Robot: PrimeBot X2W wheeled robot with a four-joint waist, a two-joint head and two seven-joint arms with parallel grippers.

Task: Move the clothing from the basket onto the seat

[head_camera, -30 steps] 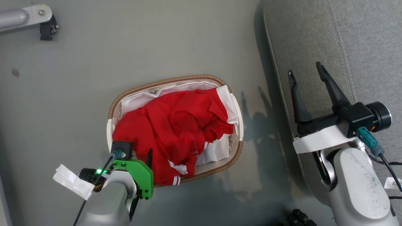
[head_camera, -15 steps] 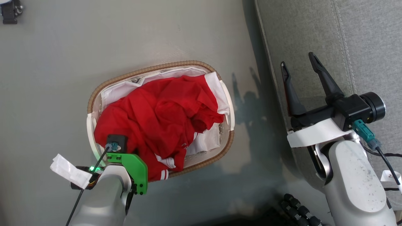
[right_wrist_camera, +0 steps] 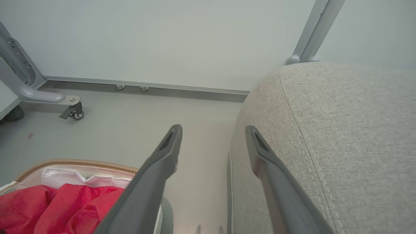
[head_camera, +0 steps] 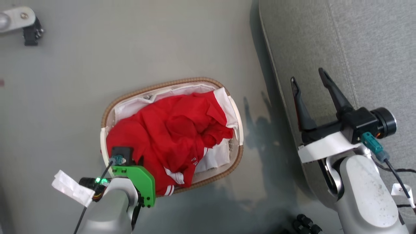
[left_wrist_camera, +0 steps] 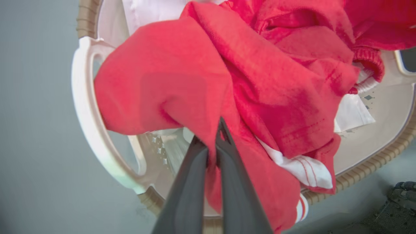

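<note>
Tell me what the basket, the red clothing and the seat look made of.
Basket: smooth cream plastic, slightly glossy, perforated; its brown rim looks woven, perhaps rattan or imitation. Red clothing: soft matte fabric, probably knit, judging by its folds. Seat: grey woven upholstery, with visible weave and stitched seams.

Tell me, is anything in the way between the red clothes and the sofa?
Nothing lies on the floor between the basket and the sofa. The clothes, pinched by the left gripper, must clear the basket's rim, and the open right gripper hangs over the sofa's near edge.
</note>
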